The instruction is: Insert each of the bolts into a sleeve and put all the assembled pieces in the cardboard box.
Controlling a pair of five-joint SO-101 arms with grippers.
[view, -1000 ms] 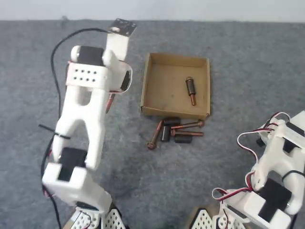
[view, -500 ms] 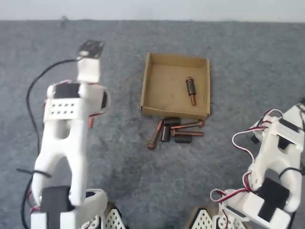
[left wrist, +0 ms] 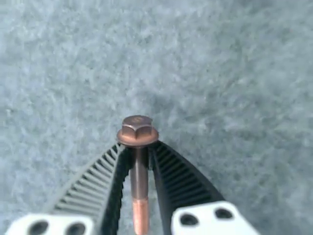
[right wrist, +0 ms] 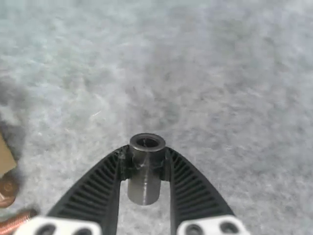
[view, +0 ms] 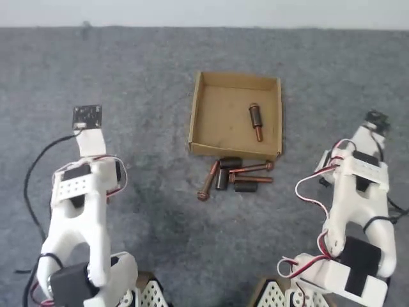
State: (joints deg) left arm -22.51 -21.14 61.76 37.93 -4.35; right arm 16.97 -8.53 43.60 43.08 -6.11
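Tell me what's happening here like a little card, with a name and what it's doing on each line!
left jaws: shut on a copper bolt
right jaws: shut on a black sleeve
cardboard box: holds one bolt-in-sleeve piece
loose pile: bolts and sleeves on the grey carpet, just outside the box
job done: no, the held bolt and sleeve are not yet joined
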